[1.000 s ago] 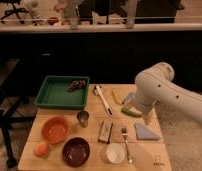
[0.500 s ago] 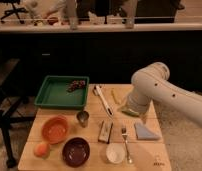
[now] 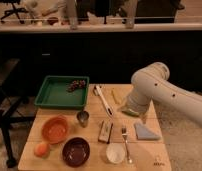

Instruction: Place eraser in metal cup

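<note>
**The eraser is lying on the bench beside the metal cup**

At the front edge of the wooden bench [image 3: 159,159], a small orange fruit [image 3: 41,149] is seen on the left. A dark red bowl [image 3: 76,151] is set just beside it. A white cup [image 3: 115,152] is placed further right. A fork [image 3: 126,143] is laid just right of the white cup, with its prongs pointing to the back.

One row back, an orange bowl [image 3: 55,129] is found on the left. The eraser [image 3: 105,131] is laid flat in the middle of the bench, between the orange bowl and the fork. Nothing is holding it. A flat blue-grey piece [image 3: 145,132] is seen to the right of the fork.

The metal cup [image 3: 83,118] is stood upright just behind and to the left of the eraser. It is near the eraser but is not touched by it.

Further back on the right, the big white arm [image 3: 161,90] is bent down over the bench. The pincer [image 3: 130,110] is held high above it, well apart from the eraser. Its fingers are spread wide and nothing is gripped. A pale green thing [image 3: 128,114] is seen right under it, and it cannot be told if it is touched.

A long white-handled tool [image 3: 103,100] and a thin yellow thing [image 3: 115,96] are laid left of the pincer. A green tray [image 3: 56,95] is set at the back left, with dark grapes [image 3: 77,85] in its far corner.
</note>
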{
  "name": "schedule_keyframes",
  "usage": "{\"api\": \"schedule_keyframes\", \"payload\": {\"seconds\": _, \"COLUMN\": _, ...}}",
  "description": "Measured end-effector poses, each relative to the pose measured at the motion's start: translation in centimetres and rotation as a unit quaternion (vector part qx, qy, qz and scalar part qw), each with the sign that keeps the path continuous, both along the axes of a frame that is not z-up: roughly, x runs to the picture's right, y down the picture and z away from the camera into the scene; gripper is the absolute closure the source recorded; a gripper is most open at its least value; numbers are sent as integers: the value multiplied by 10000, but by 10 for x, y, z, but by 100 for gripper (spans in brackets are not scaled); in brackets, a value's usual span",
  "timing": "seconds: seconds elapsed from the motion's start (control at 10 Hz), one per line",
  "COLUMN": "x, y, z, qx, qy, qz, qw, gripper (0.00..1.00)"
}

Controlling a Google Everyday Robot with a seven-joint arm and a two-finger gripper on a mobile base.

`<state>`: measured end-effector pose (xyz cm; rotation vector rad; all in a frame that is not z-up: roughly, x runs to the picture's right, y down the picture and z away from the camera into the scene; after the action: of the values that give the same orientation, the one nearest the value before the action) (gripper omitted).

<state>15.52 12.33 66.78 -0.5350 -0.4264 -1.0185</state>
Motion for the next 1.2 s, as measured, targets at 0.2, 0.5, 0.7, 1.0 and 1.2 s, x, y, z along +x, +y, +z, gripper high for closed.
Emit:
{"api": "schedule_keyframes", "payload": {"seconds": 0.2, "x": -3, "y": 2, "z": 5, "qx": 2, "qy": -22, "qz": -76, "qw": 10000, "gripper": 20}}
{"api": "schedule_keyframes", "payload": {"seconds": 0.5, "x": -44, "y": 12, "z": 18, "qx": -10, "qy": -143, "qz": -387, "qw": 9991, "gripper": 20}}
{"api": "schedule_keyframes", "payload": {"seconds": 0.7, "x": -55, "y": 14, "z": 26, "qx": -16, "qy": -222, "qz": -529, "qw": 9984, "gripper": 20}}
{"api": "schedule_keyframes", "payload": {"seconds": 1.0, "x": -60, "y": 10, "z": 42, "qx": -36, "qy": -453, "qz": -530, "qw": 9976, "gripper": 20}}
{"api": "schedule_keyframes", "payload": {"seconds": 1.2, "x": -61, "y": 4, "z": 59, "qx": -99, "qy": -750, "qz": -296, "qw": 9967, "gripper": 20}}
